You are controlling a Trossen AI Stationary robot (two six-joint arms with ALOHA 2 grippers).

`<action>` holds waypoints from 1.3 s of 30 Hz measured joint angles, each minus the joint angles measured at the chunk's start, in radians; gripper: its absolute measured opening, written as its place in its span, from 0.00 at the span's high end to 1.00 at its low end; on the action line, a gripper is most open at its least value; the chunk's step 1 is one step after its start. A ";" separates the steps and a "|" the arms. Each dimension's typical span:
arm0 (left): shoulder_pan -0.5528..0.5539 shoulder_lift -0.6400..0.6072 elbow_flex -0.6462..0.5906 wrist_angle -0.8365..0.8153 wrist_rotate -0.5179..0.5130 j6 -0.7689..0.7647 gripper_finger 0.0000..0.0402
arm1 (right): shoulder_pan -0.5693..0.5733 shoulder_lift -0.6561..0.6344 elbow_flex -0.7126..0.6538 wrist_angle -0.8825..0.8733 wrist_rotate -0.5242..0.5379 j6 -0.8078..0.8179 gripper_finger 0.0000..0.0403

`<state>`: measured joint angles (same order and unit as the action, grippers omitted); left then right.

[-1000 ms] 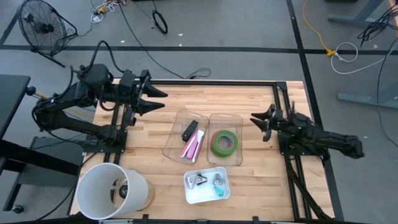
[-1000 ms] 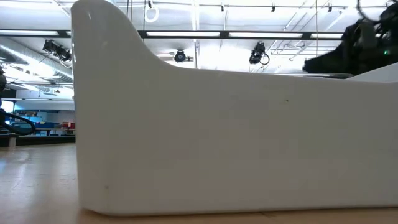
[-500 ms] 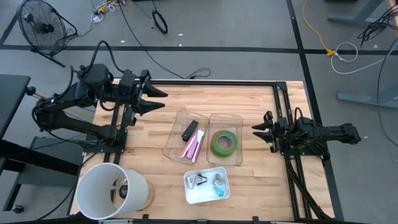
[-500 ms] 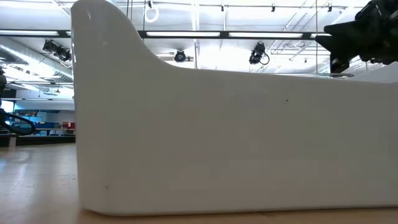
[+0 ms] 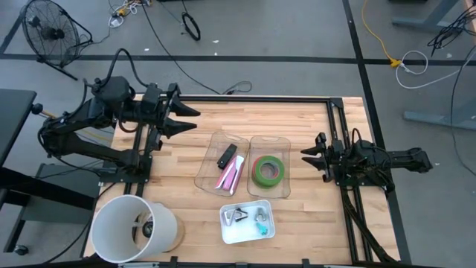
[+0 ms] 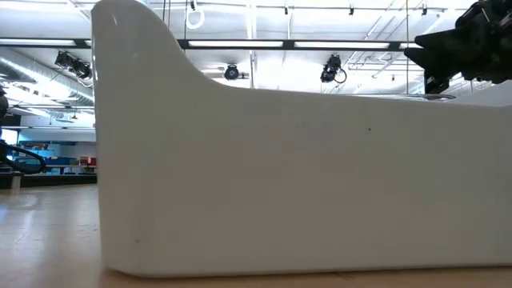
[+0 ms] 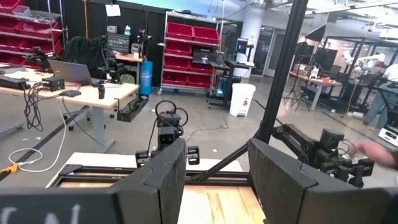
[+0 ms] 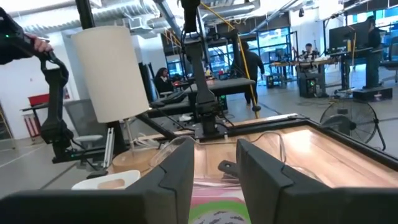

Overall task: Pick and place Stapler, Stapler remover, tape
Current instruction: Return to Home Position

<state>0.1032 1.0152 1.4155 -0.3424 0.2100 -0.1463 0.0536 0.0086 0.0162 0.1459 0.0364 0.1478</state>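
Observation:
Two clear trays stand side by side mid-table. The left tray holds a small black item and a longer pink and white item; which is the stapler and which the remover, I cannot tell. The right tray holds the tape, a green ring lying flat with red showing at its outer edge; it also shows in the right wrist view. My left gripper is open and empty at the table's far left. My right gripper is open and empty just right of the tape tray.
A white tray with small parts sits near the front edge, and its wall fills the low view. A white-shaded lamp stands at the front left corner. Black frame rails run along the table's sides.
My right arm has swung so that it lies level across the table's right edge. Its gripper has shifted a little toward the near edge and then held still, staying open.

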 joint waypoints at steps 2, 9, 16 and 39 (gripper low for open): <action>-0.003 -0.010 0.000 0.001 0.000 0.000 0.56 | 0.000 0.000 0.000 0.000 0.000 -0.004 0.70; -0.038 -0.099 0.000 -0.001 0.000 0.000 0.56 | 0.000 0.001 0.000 -0.060 0.001 -0.052 0.70; -0.052 -0.201 0.001 0.001 0.000 0.000 0.56 | 0.000 0.001 0.000 -0.134 0.009 -0.193 0.70; -0.057 -0.300 0.001 -0.001 0.000 0.000 0.56 | 0.000 0.011 0.000 -0.133 -0.007 -0.367 0.70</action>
<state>0.0464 0.7151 1.4164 -0.3429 0.2100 -0.1460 0.0540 0.0200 0.0158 0.0128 0.0293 -0.2188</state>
